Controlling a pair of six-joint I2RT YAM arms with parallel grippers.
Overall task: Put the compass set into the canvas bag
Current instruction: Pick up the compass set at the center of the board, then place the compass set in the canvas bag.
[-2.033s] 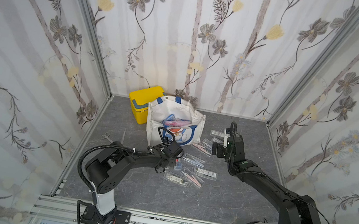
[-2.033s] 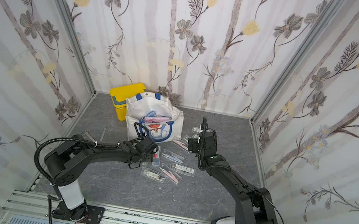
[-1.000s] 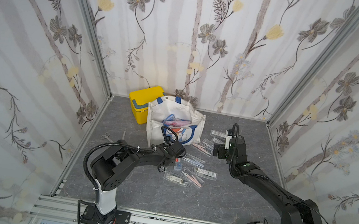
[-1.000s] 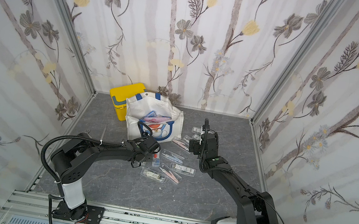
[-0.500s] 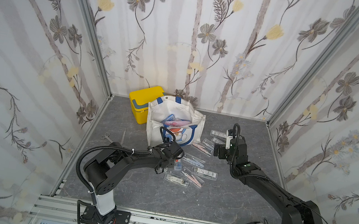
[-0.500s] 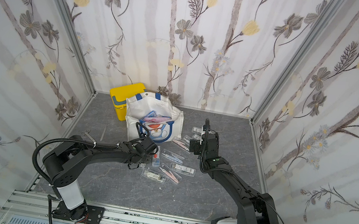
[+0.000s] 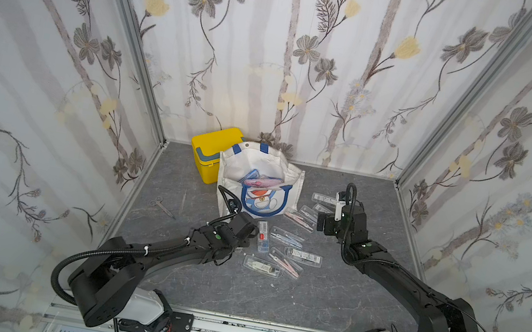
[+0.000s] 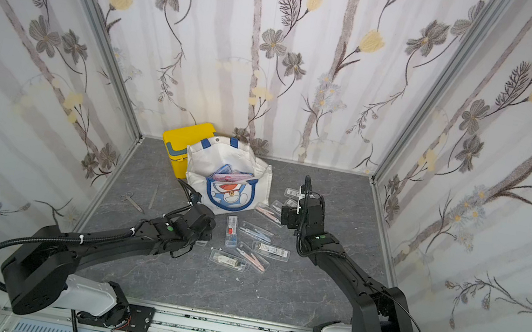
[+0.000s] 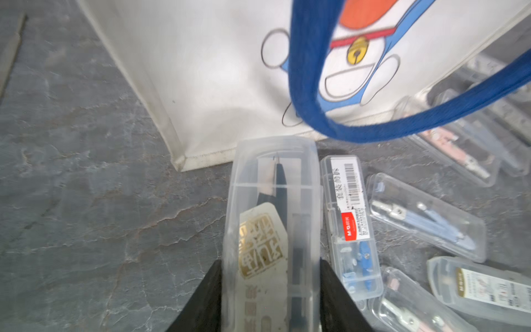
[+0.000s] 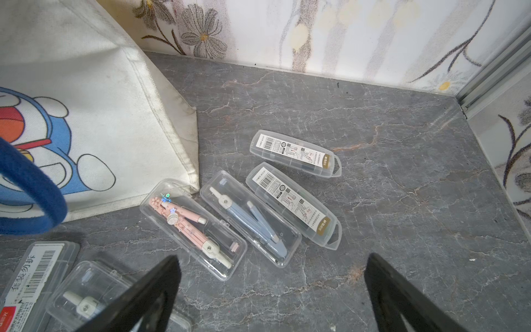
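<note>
The grey marbled bench (image 7: 271, 297) fills the lower middle of both top views. At its back, just left of centre, stands the canvas bag (image 7: 238, 169), mouth open, with a few clear cases already inside. The yellow box (image 7: 208, 149) sits against the bag's left side in the frame. My left fingers (image 7: 250, 231) are just below the bag and pressed against both long sides of the compass set (image 9: 273, 201), a clear case with a gold label in the lower centre of the left wrist view. Its far end reaches the bag's bottom seam, though I can't quite tell if they touch. My right fingers (image 7: 322, 223) hang spread wide right of centre, gripping nothing. More cases lie loose by the bag's corner, a pink compass (image 10: 194, 227) beside a blue compass (image 10: 250, 218). Small scissors (image 7: 159, 205) lie left of the bag.
</note>
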